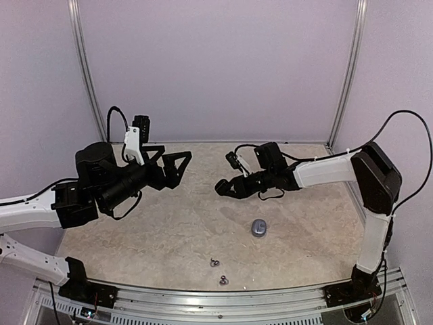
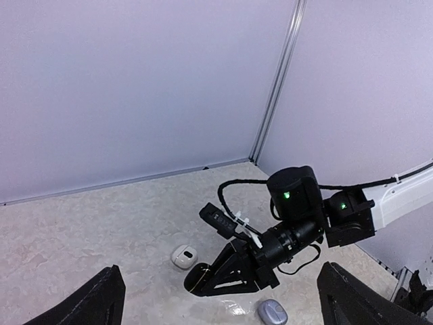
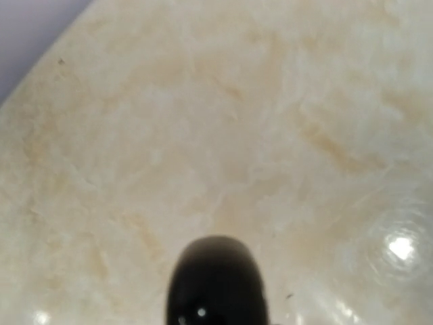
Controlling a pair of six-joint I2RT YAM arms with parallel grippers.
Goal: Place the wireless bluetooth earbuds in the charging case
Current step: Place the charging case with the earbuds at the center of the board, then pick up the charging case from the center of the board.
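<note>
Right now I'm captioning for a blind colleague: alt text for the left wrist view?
The right gripper, fingers shut on a black case, sits low over a marbled table, a white case beside it and a grey case nearer.

A beige, marble-patterned table is filling the lower half of the top view. Its mottled surface is running back to where pale lilac walls are rising behind it and at both sides. Two slim aluminium posts are standing in the back corners, where the wall panels are meeting. A ribbed metal rail is edging the table's near side. Soft light is falling evenly, and in the right wrist view a bright glare spot is shining on the glossy tabletop.
</note>
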